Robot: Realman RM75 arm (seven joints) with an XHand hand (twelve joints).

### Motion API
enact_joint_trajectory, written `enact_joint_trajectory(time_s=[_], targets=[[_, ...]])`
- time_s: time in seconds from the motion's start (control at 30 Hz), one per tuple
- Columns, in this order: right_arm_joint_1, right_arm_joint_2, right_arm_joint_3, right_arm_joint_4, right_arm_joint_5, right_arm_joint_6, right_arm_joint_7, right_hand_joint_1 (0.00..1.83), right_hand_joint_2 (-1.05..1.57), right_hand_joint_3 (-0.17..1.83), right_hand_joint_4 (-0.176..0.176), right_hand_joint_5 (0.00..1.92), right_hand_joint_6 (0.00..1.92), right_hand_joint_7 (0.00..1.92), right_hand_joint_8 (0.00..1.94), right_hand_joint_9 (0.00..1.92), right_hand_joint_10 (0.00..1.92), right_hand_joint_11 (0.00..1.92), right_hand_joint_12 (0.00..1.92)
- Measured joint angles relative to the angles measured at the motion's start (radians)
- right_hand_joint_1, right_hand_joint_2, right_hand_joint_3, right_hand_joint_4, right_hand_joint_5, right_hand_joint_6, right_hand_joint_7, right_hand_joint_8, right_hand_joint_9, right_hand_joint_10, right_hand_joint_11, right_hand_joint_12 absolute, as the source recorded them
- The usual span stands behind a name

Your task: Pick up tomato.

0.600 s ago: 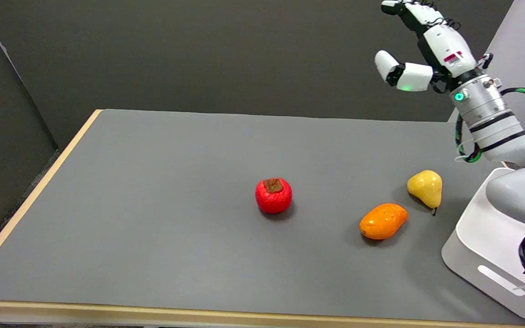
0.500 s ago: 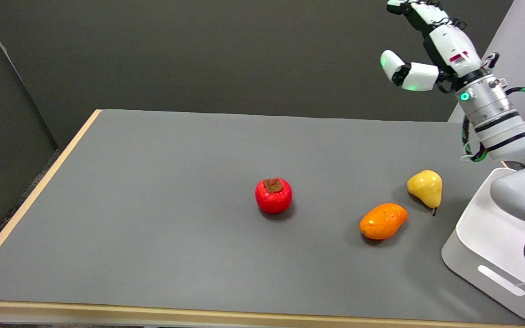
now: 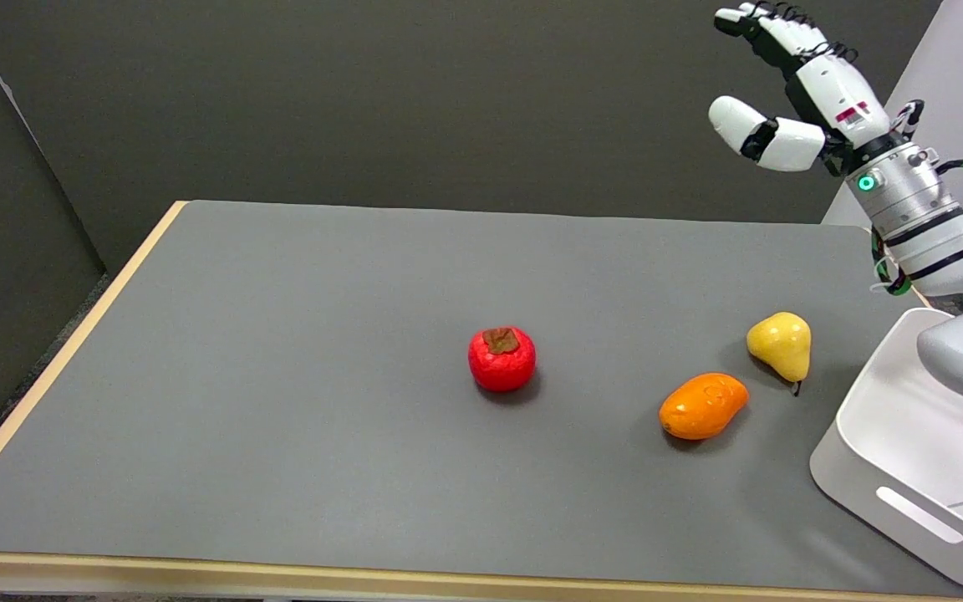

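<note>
The red tomato (image 3: 501,359) with a brown stem cap sits upright near the middle of the grey table (image 3: 298,351). My right hand (image 3: 799,88) hangs high in the air at the upper right, far from the tomato and well above the table's back edge. Its fingers are spread apart and it holds nothing. The white forearm runs down from it to the lower right.
An orange mango-shaped fruit (image 3: 702,405) lies right of the tomato, and a yellow pear (image 3: 780,344) lies just behind it. A white bin (image 3: 908,451) stands at the table's right edge under my arm. A wooden rim borders the table's left and front sides.
My right hand has drifted to the right and slightly down while staying spread. The tomato and other fruits have not moved.
</note>
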Motion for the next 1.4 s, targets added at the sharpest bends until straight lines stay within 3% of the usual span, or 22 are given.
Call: enact_joint_trajectory(time_s=[0.13,0.43,1.0,1.4], targets=[[0.004,0.002,-0.016,0.003,-0.022,-0.003,0.034,0.16,0.6,1.01,0.098,0.13,0.43,0.14,0.27,0.06,0.5,0.01,1.0],[0.011,-0.014,-0.07,0.088,-0.048,-0.099,0.08,0.19,0.65,0.91,0.099,0.18,0.4,0.18,0.26,0.09,0.47,0.0,1.05],[0.029,-0.097,-0.19,0.381,-0.065,-0.444,0.067,0.18,0.62,0.92,0.098,0.18,0.41,0.19,0.27,0.1,0.49,0.0,1.08],[0.045,-0.173,-0.31,0.484,-0.05,-0.592,0.012,0.19,0.58,0.98,0.088,0.15,0.43,0.14,0.27,0.07,0.52,0.0,1.02]])
